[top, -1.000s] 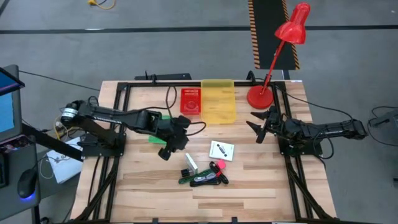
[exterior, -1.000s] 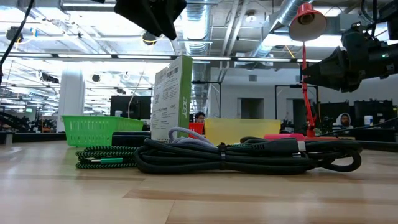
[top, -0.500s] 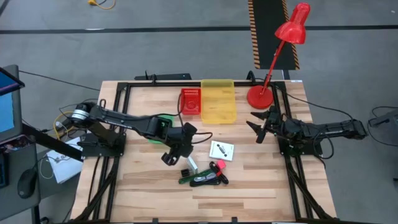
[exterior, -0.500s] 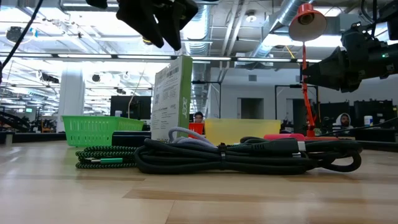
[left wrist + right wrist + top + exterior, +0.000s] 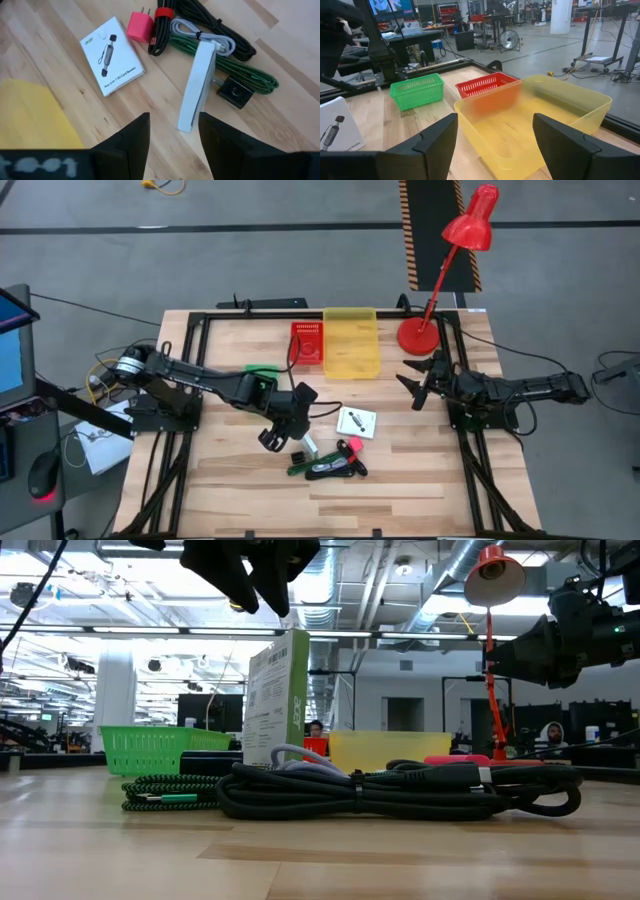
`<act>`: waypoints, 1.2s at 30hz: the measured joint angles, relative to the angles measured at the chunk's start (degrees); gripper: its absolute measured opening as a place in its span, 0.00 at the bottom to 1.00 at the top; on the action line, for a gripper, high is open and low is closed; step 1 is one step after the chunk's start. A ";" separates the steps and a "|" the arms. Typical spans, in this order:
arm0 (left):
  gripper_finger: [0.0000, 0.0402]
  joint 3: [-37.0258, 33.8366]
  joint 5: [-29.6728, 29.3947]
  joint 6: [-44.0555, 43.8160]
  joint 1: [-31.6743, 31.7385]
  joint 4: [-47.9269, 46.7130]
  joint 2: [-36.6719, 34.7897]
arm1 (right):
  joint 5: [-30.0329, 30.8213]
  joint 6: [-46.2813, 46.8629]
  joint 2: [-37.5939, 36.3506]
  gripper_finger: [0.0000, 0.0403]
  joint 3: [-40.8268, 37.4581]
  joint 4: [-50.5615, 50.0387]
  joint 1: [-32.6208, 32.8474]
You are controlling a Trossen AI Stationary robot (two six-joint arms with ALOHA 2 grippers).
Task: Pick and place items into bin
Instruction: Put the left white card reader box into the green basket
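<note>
The items lie in a heap near the table's middle. A white box [image 5: 197,85] stands on its long edge [image 5: 306,443]. Around it lie a green braided cable [image 5: 242,75], a black cable [image 5: 220,25], a pink plug [image 5: 138,27] and a tiny black block [image 5: 234,93]. A white square packet [image 5: 357,422] lies flat to the right [image 5: 111,56]. My left gripper [image 5: 275,438] hovers open above and just left of the heap [image 5: 174,145]. My right gripper [image 5: 415,380] waits open at the table's right side [image 5: 495,150].
A yellow bin [image 5: 352,342] and a red basket [image 5: 307,342] stand at the far edge. A green basket [image 5: 262,372] sits partly under my left arm. A red lamp's base [image 5: 418,336] stands far right. Bare wood lies near the front edge.
My left gripper has moved down and a little toward the near edge, closing on the heap of items, and has turned slightly. It has stayed open. The items have not moved.
</note>
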 joint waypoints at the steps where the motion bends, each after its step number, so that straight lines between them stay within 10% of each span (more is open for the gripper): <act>1: 0.39 0.00 0.01 0.00 -0.10 0.00 0.00 | 0.02 0.01 0.00 0.63 0.00 0.00 -0.02; 36: 0.39 0.02 -1.09 0.58 -0.71 1.92 6.38 | 0.02 0.01 -0.11 0.63 0.00 -0.04 0.00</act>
